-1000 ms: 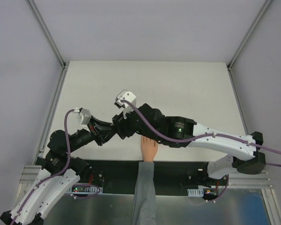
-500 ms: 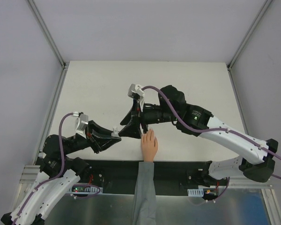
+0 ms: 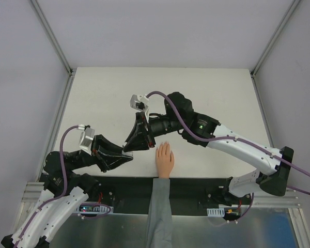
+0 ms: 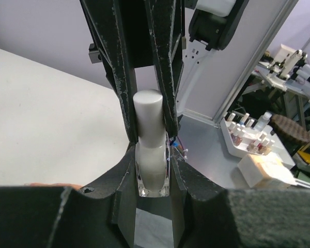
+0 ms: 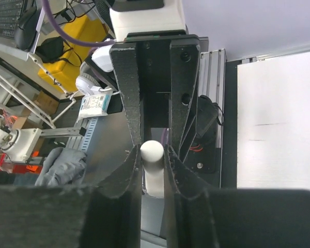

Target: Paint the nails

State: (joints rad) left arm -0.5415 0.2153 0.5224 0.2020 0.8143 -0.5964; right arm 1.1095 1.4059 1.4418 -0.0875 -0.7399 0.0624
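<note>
Table: white top between grey walls, with the arm bases at its 6 o'clock edge.
Right arm: reaches in from 4 o'clock, its wrist aimed toward 7 o'clock.
Left arm: comes up from 7 o'clock, its wrist aimed toward 3 o'clock.
Grey sleeve: enters at 6 o'clock, between the two bases.
Peach hand: lies flat by the near edge, fingers toward 12 o'clock.
Left gripper: clamped tight on the glass body of the polish bottle.
Right gripper: fingers pressed on both sides of the white cap, tip to tip with the left gripper, at 9 o'clock of the peach hand, near it but apart.
Polish bottle: clear glass with white fill, between the left fingers.
White cap: round-topped, on the bottle's neck.
Nails: at the 12 o'clock ends of the fingers, apart from both grippers and too small to tell singly.
</note>
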